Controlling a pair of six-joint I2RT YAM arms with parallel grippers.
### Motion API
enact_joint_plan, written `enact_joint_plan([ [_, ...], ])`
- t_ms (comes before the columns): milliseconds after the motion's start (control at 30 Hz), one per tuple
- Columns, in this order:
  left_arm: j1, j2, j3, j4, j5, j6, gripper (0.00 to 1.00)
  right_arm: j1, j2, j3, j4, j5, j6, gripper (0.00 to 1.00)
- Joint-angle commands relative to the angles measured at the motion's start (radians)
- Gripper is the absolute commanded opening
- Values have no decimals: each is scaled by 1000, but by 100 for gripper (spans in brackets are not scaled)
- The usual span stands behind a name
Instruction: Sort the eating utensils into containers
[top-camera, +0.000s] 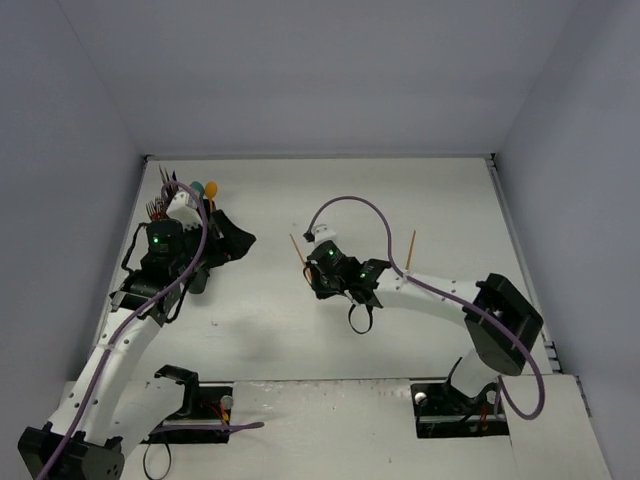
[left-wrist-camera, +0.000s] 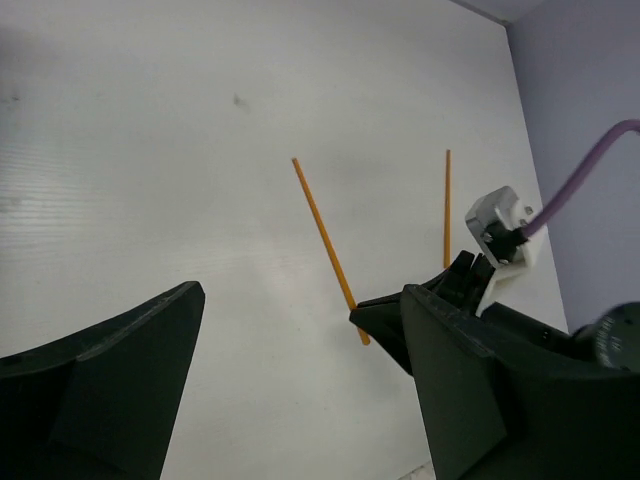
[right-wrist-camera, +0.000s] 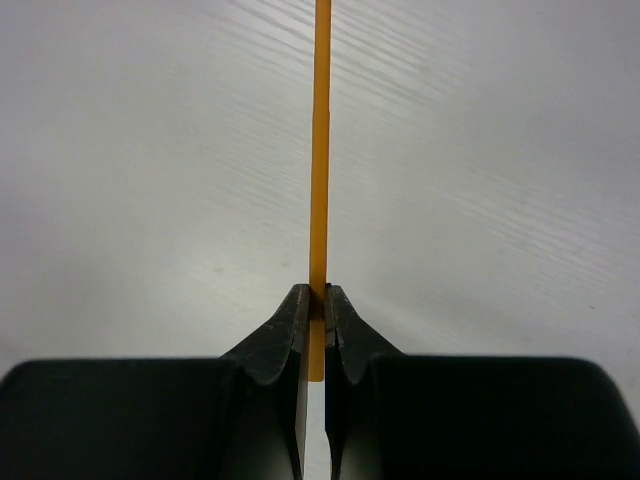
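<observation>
Utensils not yet sorted: 2 thin orange sticks, prob. chopsticks, one still out on the table. The first stick is pinched near its end by the R gripper, fingers closed hard on it w/ only the stick's width between them. It looks to be off the table already. The second stick lies well apart to the right, untouched. The L gripper is spread wide w/ nothing in it, hovering by the caddy at far left, which the L arm mostly hides.

Step in hand, I'd say: pick-up of the first stick. Next move calls for a further lift w/o losing grip, then a carry across to the caddy & an end-first drop into a compartment. The L arm prob. needs to take the stick.

Count: 2 sticks, 1 caddy. Sticking out of it are approx 2 fork heads, 1 teal spoon and 1 orange spoon. Anything more is hidden.
</observation>
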Motion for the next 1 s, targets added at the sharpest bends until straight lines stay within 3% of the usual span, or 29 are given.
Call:
enact_joint_plan([
  [0,-89,31,65,90,-29,-60,78,81,-131,70,133,-10,-59,0],
  [200,-156,51,70,110,-95,-82,77,153,-175,88,202,-36,-96,0],
  [300,-173,47,69,125,-123,-89,72,178,-178,91,227,-44,-103,0],
  [467,-184,60,69,138,-140,-99,54,199,-184,89,264,-56,-108,0],
  [767,-197,70,53,150,-160,-118,9,209,-204,66,308,-64,-109,0],
  [967,-199,48,45,155,-190,-119,0,213,-211,50,330,-60,-107,0],
])
